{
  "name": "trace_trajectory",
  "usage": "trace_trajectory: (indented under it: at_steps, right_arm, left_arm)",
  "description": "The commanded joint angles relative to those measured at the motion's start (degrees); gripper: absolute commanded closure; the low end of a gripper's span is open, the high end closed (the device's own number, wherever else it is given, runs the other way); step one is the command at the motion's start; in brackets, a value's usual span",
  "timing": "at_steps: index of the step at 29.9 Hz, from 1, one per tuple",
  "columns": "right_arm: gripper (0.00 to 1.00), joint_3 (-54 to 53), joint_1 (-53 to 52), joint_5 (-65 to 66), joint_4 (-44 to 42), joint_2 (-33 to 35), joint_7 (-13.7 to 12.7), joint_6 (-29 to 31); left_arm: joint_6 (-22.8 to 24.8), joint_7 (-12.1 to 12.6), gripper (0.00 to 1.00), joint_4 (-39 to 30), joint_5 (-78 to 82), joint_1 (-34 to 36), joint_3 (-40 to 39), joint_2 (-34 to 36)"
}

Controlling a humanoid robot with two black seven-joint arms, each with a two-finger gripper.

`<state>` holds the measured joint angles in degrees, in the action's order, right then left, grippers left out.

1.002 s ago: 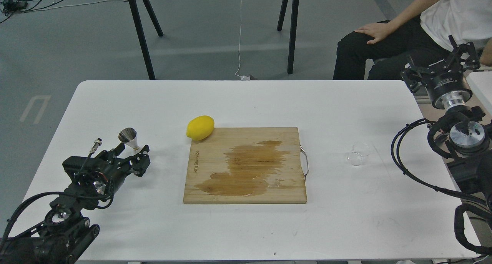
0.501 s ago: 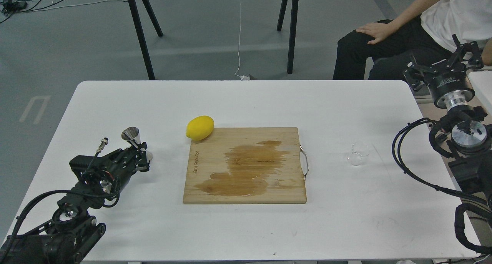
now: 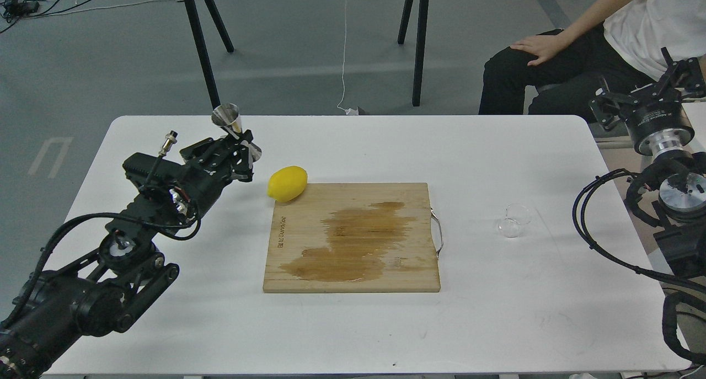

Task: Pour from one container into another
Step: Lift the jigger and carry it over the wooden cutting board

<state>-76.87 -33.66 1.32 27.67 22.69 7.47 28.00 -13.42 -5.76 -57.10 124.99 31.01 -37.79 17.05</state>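
Note:
My left gripper (image 3: 241, 147) is shut on the steel jigger (image 3: 230, 122) and holds it lifted above the table's back left, its upper cone tilted slightly left. The clear glass cup (image 3: 513, 220) stands alone on the white table (image 3: 353, 324), to the right of the cutting board. Off the table's right edge my right gripper (image 3: 670, 75) is raised in front of a seated person; its fingers are spread open and empty.
A wooden cutting board (image 3: 353, 238) with a dark wet stain lies mid-table, a metal handle on its right edge. A yellow lemon (image 3: 287, 183) rests at the board's back left corner, just right of my left gripper. A seated person (image 3: 584, 42) is at the back right.
My left gripper closed on the jigger, lifted it off the table, and carried it up, back and to the right. The right gripper drifted slightly right. The glass cup has not moved.

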Motion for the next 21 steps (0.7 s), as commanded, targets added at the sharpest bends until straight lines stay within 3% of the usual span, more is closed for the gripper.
trace_trajectory:
  at_steps: [1,6,11,15,21]
  right_arm:
    - [0.0,-0.1,0.5,0.0,-0.2,0.6,0.0,0.0]
    - [0.0,-0.7,1.1,0.0,-0.4,1.2,0.0,0.0]
    - [0.0,-0.8,1.3,0.0,-0.4,1.4,0.0,0.0]
    - [0.0,-0.8,1.3,0.0,-0.3,1.4,0.0,0.0]
    - [0.0,-0.8,1.3,0.0,-0.3,1.4,0.4,0.0]
  left_arm:
    - [3.0,2.0,0.96,-2.0,0.0,3.7,5.0,-4.1]
    - [3.2,2.2,0.96,0.2,0.0,6.7,13.0,-10.3]
    - [3.1,2.5,0.96,7.3,0.0,6.6,20.2,-15.9]
    - [3.1,4.2,0.96,12.0,0.0,6.1,23.1,-17.0]
    - [3.2,4.8,0.93,14.8,0.0,6.4,25.1,-17.0]
